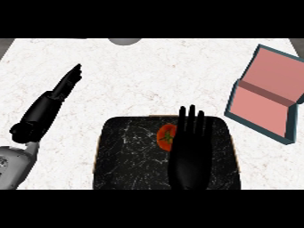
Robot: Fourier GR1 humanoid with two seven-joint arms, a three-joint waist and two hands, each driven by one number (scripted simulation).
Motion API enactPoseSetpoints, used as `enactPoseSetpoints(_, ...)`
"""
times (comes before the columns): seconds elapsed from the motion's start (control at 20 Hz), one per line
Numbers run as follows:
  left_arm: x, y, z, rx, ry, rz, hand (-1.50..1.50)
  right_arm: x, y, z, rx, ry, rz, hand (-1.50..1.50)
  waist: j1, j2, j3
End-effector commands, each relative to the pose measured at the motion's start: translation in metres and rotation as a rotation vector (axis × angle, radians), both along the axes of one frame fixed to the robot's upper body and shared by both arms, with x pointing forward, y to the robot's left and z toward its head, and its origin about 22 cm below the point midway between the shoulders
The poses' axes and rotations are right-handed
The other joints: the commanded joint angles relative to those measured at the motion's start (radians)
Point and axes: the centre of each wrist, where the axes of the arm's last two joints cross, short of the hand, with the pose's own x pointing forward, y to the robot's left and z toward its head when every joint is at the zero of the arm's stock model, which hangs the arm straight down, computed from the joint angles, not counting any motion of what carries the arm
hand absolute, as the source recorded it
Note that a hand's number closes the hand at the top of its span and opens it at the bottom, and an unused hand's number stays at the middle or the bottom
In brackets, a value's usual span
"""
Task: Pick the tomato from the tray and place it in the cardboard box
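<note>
A red tomato (165,136) with a green stem lies on the dark marbled tray (131,153), near its upper middle. My right hand (188,151) hovers over the tray with straight fingers pointing away, its left side covering part of the tomato. The box (273,95) stands open at the right, pink inside with teal outer walls, tilted on the counter. My left hand (55,95) stretches out flat over the counter at the left, fingers straight, far from the tray.
The white marbled counter (147,75) spreads around the tray. A grey rounded object (125,41) shows at the counter's far edge. Dark floor borders the counter at the upper corners.
</note>
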Motion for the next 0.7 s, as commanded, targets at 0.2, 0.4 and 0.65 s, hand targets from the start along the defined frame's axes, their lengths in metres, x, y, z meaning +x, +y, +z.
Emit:
enactPoseSetpoints(0.2, 0.005, 0.005, 0.008, -0.001, 0.016, -0.007, 0.0, 0.017, 0.011, -0.016, -0.105, 0.081, -0.244, -1.5, -0.003, -0.001, 0.001)
enactPoseSetpoints(0.4, 0.008, 0.004, 0.009, -0.009, -0.006, 0.011, 0.0, 0.026, 0.01, -0.007, -0.085, 0.084, -0.253, -1.5, -0.01, -0.002, 0.001)
enactPoseSetpoints(0.65, -0.001, -0.001, 0.0, -0.002, 0.017, -0.021, 0.0, 0.023, 0.013, -0.016, -0.05, 0.11, -0.231, -1.5, 0.0, -0.005, 0.001)
